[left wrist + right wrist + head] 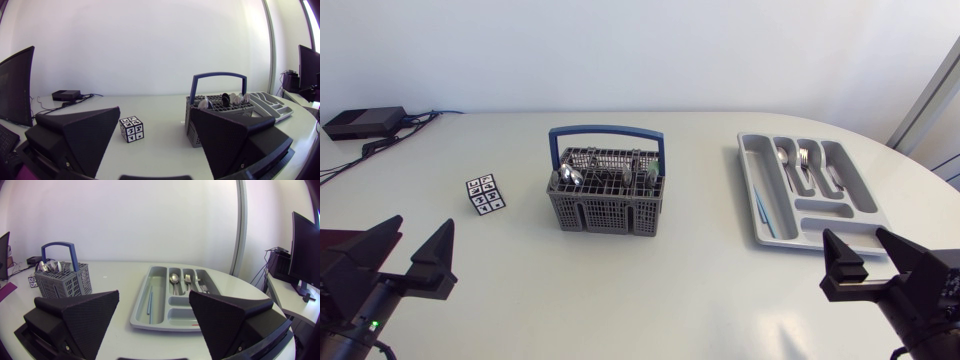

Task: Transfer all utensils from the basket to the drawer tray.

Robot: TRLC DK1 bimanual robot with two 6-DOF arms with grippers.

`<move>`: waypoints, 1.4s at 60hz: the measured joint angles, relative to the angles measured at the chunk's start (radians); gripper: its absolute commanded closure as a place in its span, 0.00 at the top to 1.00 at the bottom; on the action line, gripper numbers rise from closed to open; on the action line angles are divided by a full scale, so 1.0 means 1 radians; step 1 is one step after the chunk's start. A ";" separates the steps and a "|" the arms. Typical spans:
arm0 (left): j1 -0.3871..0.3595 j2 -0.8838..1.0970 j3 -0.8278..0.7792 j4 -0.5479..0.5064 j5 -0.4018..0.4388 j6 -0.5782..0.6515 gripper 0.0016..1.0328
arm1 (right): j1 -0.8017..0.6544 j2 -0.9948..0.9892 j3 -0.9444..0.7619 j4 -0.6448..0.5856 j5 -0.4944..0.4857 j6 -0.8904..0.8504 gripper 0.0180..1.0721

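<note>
A grey cutlery basket (606,203) with a blue handle (606,132) stands mid-table, holding several utensils (572,176). The grey drawer tray (770,226) lies to its right with a spoon (784,160), a fork (804,162) and another utensil (831,178) in its slots. My left gripper (410,252) is open at the near left, well short of the basket (194,139). My right gripper (868,257) is open at the near right, just in front of the tray (141,320). Neither holds anything.
A small cube with black-and-white markers (484,194) sits left of the basket. A black box (362,122) with cables lies at the far left corner. Bare tabletop lies between the basket and the tray.
</note>
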 measured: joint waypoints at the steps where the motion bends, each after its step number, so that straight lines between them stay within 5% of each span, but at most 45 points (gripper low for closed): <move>1: -0.001 0.000 0.000 0.000 0.000 0.000 0.96 | 0.000 0.000 0.000 0.000 0.000 0.000 0.96; 31: 0.018 -0.003 0.001 -0.001 -0.013 -0.004 0.96 | 0.006 0.012 0.039 -0.018 0.005 0.005 0.96; 47: 0.021 0.026 0.068 -0.035 -0.019 -0.006 0.96 | 0.027 0.213 0.180 -0.006 0.008 0.012 0.96; 74: -0.016 0.603 0.381 -0.044 -0.032 -0.085 0.94 | 0.165 0.702 0.455 -0.007 0.053 0.060 0.96; 84: -0.109 0.804 0.524 -0.201 -0.112 -0.083 0.94 | 0.216 0.915 0.593 -0.106 0.003 0.064 0.95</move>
